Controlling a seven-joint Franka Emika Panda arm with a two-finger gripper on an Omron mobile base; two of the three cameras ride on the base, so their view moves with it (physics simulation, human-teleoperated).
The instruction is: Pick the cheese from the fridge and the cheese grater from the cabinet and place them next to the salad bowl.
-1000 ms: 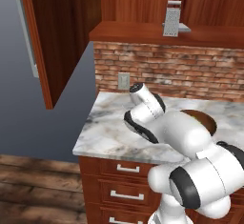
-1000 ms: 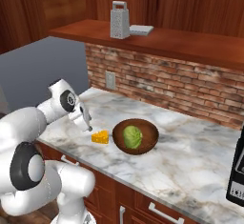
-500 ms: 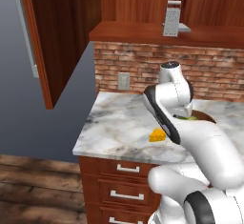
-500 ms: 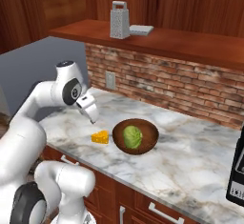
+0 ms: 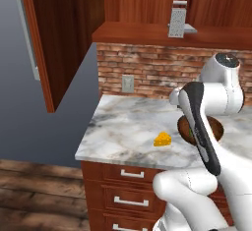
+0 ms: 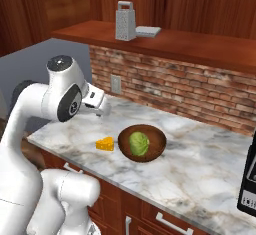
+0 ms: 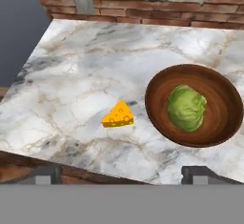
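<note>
In the hand view, the gripper's two dark tips are seen far apart with nothing between them. Just past them, the cheese lies on the marble counter, just beside the salad bowl but not touching it. In the left base view, the middle of the salad bowl is hidden by the white arm. Farther back, the cheese grater is seen standing on the wooden shelf above the brick wall, next to a flat grey thing.

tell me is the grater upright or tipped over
Upright. The cheese grater stands on its flat base on the cabinet shelf, loop handle at the top, tapering upward, beside a small flat grey piece.
</note>
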